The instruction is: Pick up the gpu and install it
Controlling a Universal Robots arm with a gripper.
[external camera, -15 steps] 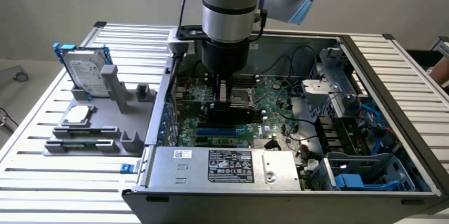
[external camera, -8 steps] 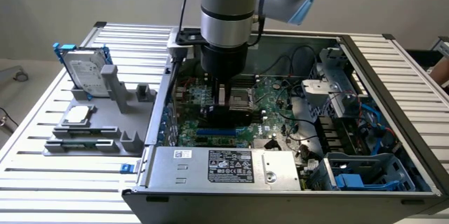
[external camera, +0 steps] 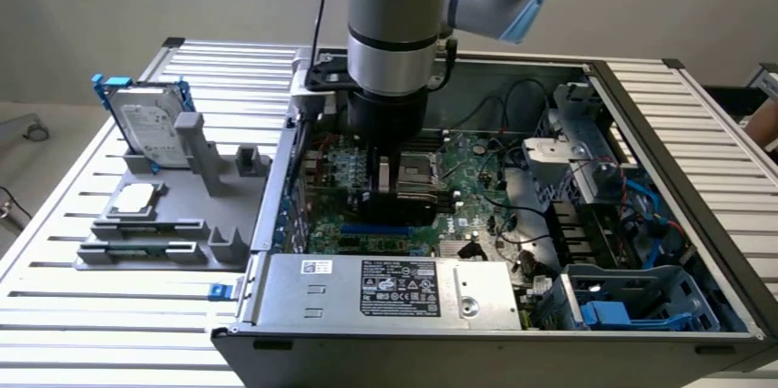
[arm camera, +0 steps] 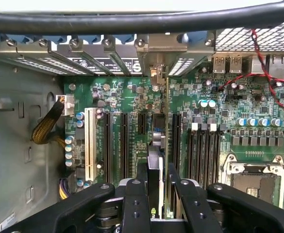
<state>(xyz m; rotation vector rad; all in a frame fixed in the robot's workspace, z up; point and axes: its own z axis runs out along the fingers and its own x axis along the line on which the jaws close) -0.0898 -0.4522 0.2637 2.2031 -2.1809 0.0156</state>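
Well inside the open grey metal case (external camera: 680, 124), the black gripper (arm camera: 155, 189) has its jaws clamped on the gpu (arm camera: 155, 155) — a thin green board with a black cooler, seen edge-on and upright. Its silver bracket is still a little short of the case's perforated rear wall. Under it lies the green motherboard (arm camera: 122, 97) with long black slots. The case rests on a ribbed aluminium table (external camera: 73, 315) — pale wall behind.

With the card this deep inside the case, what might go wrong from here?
1. The gpu, held edge-on between the fingers, sits over closely spaced black slots; a slight offset might jam its edge beside the slot.
2. Its end may catch on the metal slot covers at the case wall.
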